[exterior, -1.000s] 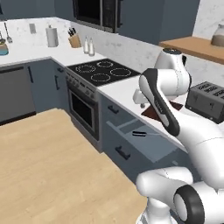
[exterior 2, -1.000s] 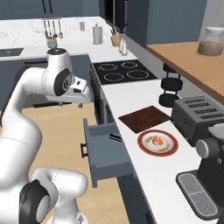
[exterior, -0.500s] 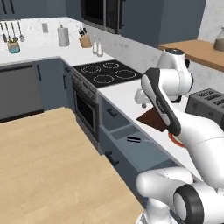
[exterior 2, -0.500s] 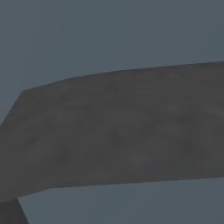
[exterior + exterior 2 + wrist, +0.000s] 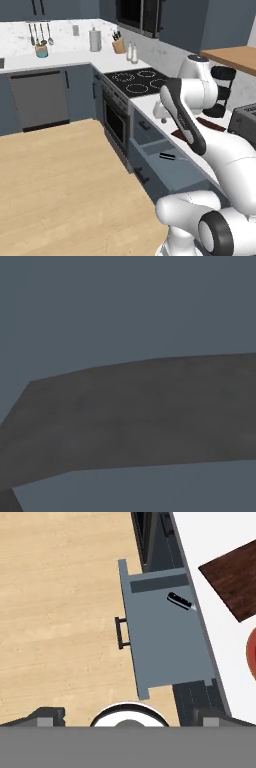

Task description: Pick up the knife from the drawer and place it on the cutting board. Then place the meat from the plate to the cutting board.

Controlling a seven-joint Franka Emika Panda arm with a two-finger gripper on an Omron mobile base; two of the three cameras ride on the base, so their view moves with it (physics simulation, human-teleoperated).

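The blue-grey drawer [image 5: 165,642] stands pulled open below the counter, its dark bar handle toward the wooden floor. The black-handled knife [image 5: 181,601] lies alone in the drawer's far corner, and it is a small dark shape [image 5: 166,156] in the left base view. My gripper [image 5: 129,716] hangs high above the drawer, open and holding nothing; its hand [image 5: 160,111] is over the counter edge. The reddish-brown cutting board [image 5: 235,579] lies on the white counter beside the drawer. A sliver of the plate's red rim [image 5: 252,652] shows at the edge. The meat is out of view.
A black stovetop [image 5: 137,81] with its oven [image 5: 116,120] is left of the drawer, and a grey dishwasher [image 5: 40,100] is further left. A toaster [image 5: 245,117] and a black tiered rack [image 5: 222,90] stand behind the arm. A flat dark grey surface [image 5: 130,416] covers the right base view.
The base has driven and turned, so both base views shifted; the right base view now faces a close grey surface. The drawer stays open with the knife inside.
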